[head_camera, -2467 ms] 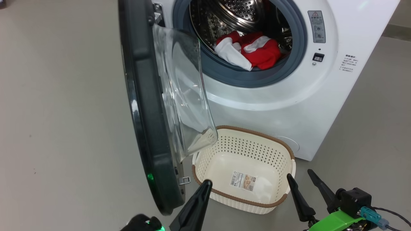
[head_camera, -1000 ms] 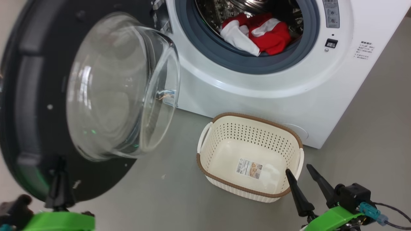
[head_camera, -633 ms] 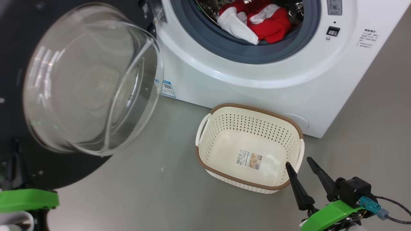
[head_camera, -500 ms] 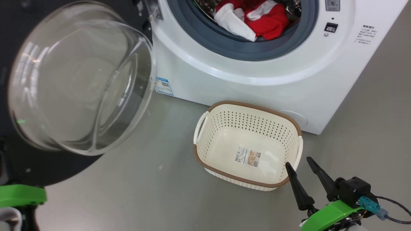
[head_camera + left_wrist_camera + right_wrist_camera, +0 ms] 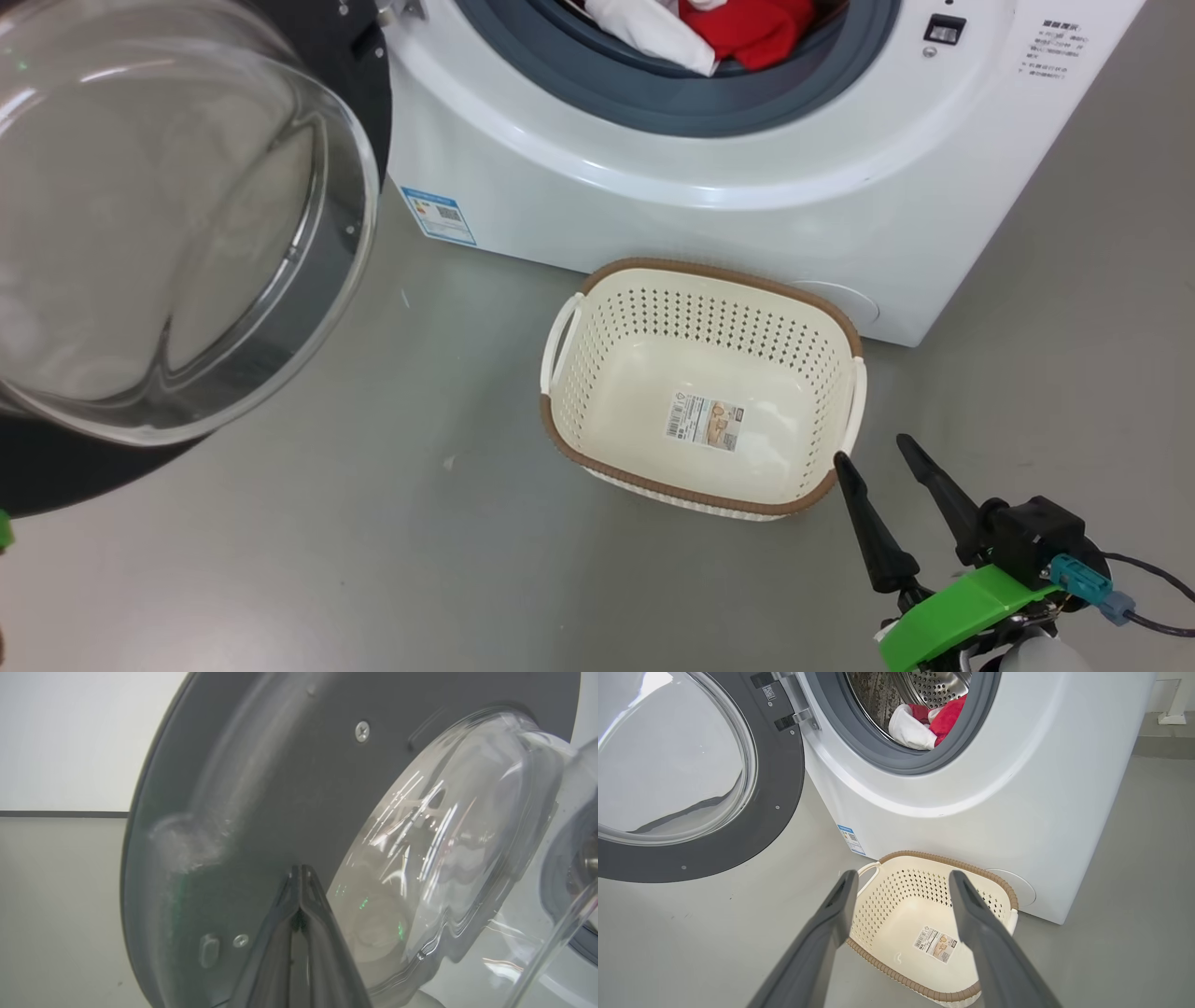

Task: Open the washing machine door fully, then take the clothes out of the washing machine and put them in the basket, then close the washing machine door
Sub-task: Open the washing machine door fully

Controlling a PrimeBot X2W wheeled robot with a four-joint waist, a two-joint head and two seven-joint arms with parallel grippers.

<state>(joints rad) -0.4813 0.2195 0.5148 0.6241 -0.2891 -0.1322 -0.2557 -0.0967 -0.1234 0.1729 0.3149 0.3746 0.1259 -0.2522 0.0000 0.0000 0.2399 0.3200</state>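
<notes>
Grey floor (image 5: 439, 523) between door (image 5: 168, 215) and basket (image 5: 700, 270)

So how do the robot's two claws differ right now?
The left gripper is shut, its fingers pressed together; the right gripper is open, its fingers spread apart. The left gripper points at the dark inner face of the washing machine door; the right gripper hovers beside the basket, at its near right corner. Both have two long dark tapered fingers, and neither holds anything.
</notes>
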